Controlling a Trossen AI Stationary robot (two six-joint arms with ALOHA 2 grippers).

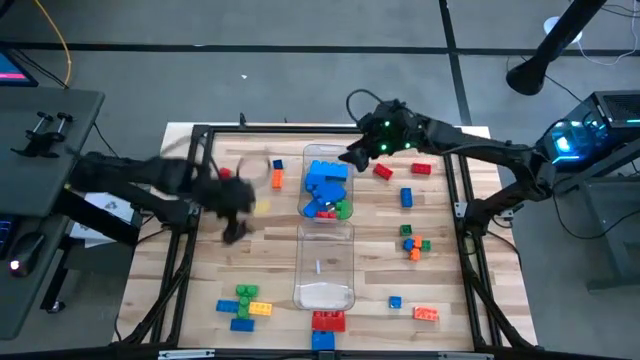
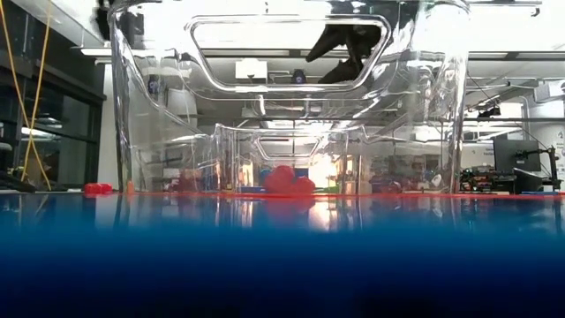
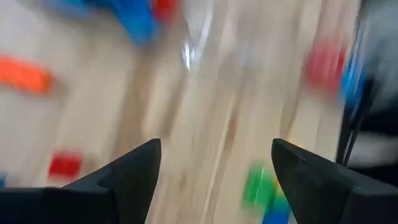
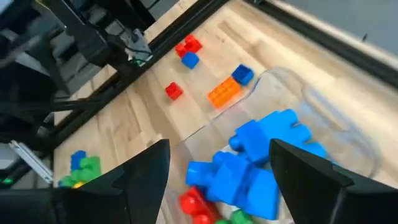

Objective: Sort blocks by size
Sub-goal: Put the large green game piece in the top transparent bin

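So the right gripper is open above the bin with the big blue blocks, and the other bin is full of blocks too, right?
Not quite. The other bin is empty, as the high view shows. The rest holds: the right gripper is open above the bin holding the big blue blocks.

Light wooden table (image 1: 370, 250) — two clear bins (image 1: 324, 265) at centre, coloured blocks (image 1: 414, 245) scattered on either side.

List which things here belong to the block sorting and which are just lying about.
Job:
- loose blocks on the table
- blue blocks in the far clear bin
- empty near clear bin
- right gripper, open by the far bin
- left gripper, open

Lying about:
- black stand beside the table
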